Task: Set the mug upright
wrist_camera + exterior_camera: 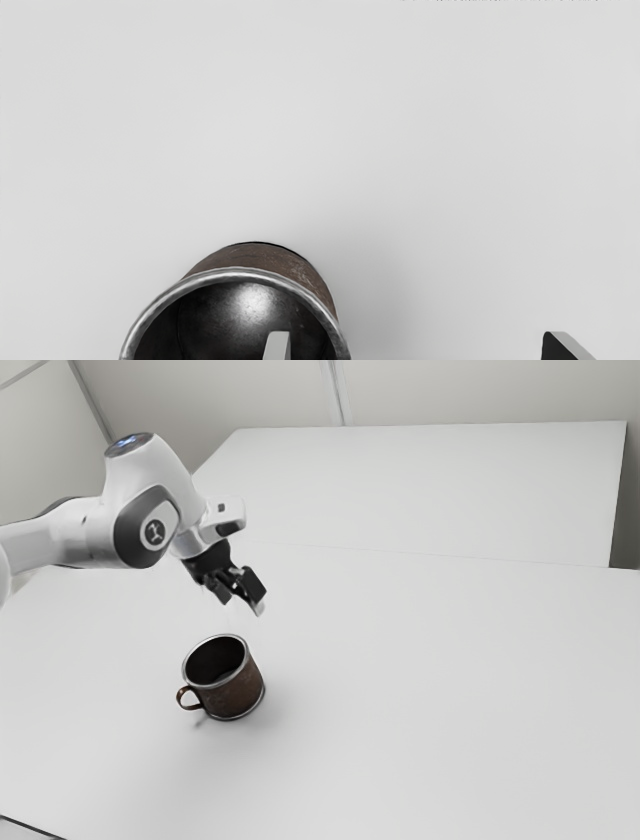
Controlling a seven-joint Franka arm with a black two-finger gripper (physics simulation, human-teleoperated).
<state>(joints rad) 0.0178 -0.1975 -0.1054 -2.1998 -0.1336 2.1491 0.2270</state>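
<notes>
Exterior view, weathered brown mug [236, 694], round metallic rim [218, 684]

Round logo [155, 534] on arm joint [127, 542]; no legible text.

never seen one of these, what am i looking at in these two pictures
The machine is a white and black jointed robot arm, ending in a black two-fingered pincer. The exterior view comes from a camera off to the arm's side; the wrist view comes from one on the arm's hand, looking past its own fingers.

On the plain white table stands a round brown mug with a silvery metal rim, a dark inside and a loop handle. It is upright, its opening facing up.

Nothing is held: the pincer is open above the table, clear of the mug.
</notes>
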